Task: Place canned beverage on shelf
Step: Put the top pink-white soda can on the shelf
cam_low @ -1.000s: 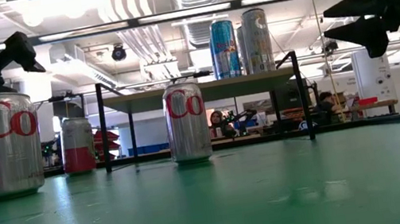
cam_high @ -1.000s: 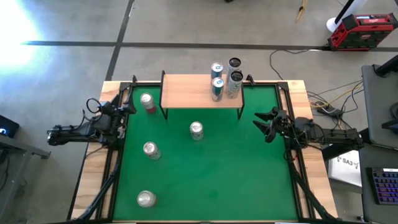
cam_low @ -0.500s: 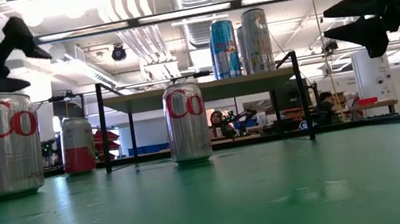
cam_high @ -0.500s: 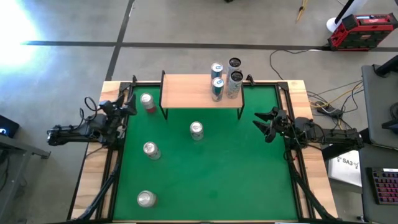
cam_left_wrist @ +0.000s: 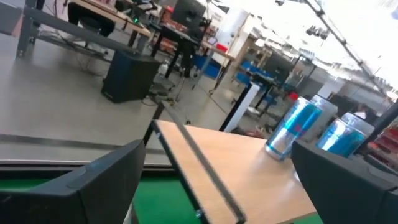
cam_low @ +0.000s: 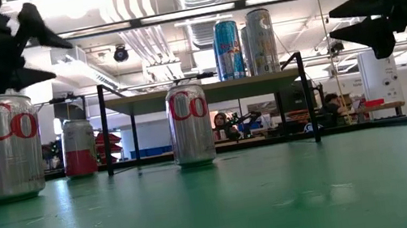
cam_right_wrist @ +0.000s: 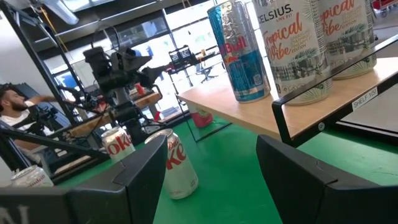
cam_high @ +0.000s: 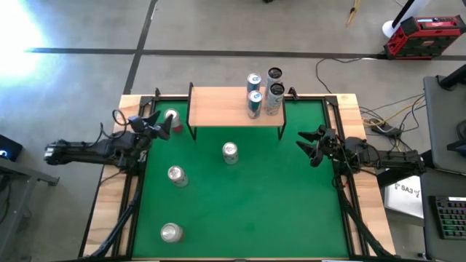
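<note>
Cans, silver soda ones, stand on the green desk [cam_high: 240,211] from above: one [cam_high: 230,152] between both grippers, and a red-bottomed can [cam_high: 172,118] just beside the left gripper's [cam_high: 154,124] spread, empty fingers. The light wooden black-legged shelf [cam_high: 218,106] carries four tall cans [cam_high: 254,103].

Level view: right gripper [cam_low: 344,18] hovers, fingers parted, empty.

Left wrist: shelf lies beyond the fingers [cam_left_wrist: 93,180].

Left tool [cam_high: 154,123] gapes wide, raised; right tool [cam_high: 311,145] hovers half-spread.
</note>
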